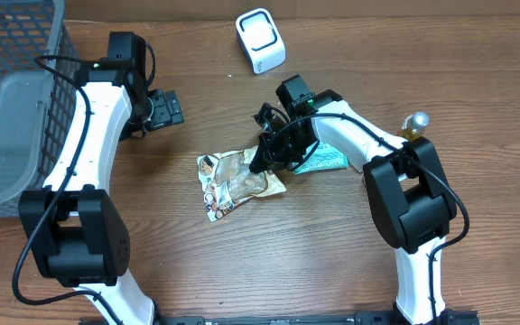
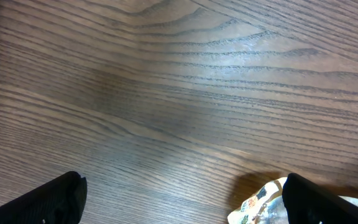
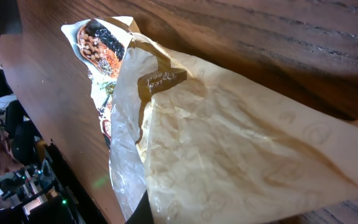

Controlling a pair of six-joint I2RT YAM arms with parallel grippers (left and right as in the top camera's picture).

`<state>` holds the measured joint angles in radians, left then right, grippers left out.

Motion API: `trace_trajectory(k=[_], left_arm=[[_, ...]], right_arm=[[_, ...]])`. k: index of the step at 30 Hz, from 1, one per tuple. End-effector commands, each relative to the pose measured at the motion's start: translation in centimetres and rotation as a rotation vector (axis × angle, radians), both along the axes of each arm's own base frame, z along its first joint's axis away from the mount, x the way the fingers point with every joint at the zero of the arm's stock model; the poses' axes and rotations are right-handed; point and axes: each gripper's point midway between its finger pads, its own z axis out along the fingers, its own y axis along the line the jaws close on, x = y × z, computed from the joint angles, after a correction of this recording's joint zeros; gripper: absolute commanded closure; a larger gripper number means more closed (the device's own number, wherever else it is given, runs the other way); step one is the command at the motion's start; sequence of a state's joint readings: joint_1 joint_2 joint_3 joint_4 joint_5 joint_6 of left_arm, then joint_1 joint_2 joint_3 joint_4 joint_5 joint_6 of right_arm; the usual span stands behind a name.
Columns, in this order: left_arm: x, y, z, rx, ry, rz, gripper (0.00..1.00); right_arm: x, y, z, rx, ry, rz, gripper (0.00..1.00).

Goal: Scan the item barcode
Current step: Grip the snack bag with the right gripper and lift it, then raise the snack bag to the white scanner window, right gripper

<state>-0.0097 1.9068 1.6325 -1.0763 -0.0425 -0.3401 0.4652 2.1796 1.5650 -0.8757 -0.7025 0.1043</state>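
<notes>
Snack packet partly hidden under the closed right gripper.

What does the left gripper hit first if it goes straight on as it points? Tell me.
Probably bare table. The open left gripper angles down at the wood with nothing in between. The bag lies off to the side by one finger, out of line. Depth is hard to judge.

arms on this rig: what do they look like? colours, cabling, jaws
Twins. The left arm and the right arm each have white, rounded link shells between bulky black joint housings, and a white base column. A thin black cable runs loose along the outside of each arm. Wrist ends and jaws are all black. A small green light shows near the right arm's wrist. No readable markings.
</notes>
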Motion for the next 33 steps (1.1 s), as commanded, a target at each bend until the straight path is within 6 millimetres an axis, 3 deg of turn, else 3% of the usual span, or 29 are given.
trace_trajectory(k=[1,7,15,23,33], left_arm=[[0.6,0.1,0.6,0.017,-0.022,-0.004,0.01],[0.6,0.1,0.6,0.017,-0.022,-0.003,0.0],[0.6,0.1,0.6,0.017,-0.022,-0.003,0.0],[0.6,0.1,0.6,0.017,-0.022,-0.004,0.0],[0.6,0.1,0.6,0.017,-0.022,-0.004,0.0]], right_arm=[[0.3,0.5,2.3,0.032,-0.052,0.01,0.96],[0.0,0.4,3.3,0.037,-0.051,0.025,0.96],[0.9,0.3,11.0,0.085,-0.295,0.14,0.97],[4.5,-2.3,17.7,-0.074,-0.612,0.064,0.96],[11.7,-5.9,20.8,-0.377,-1.002,-0.015,0.96]])
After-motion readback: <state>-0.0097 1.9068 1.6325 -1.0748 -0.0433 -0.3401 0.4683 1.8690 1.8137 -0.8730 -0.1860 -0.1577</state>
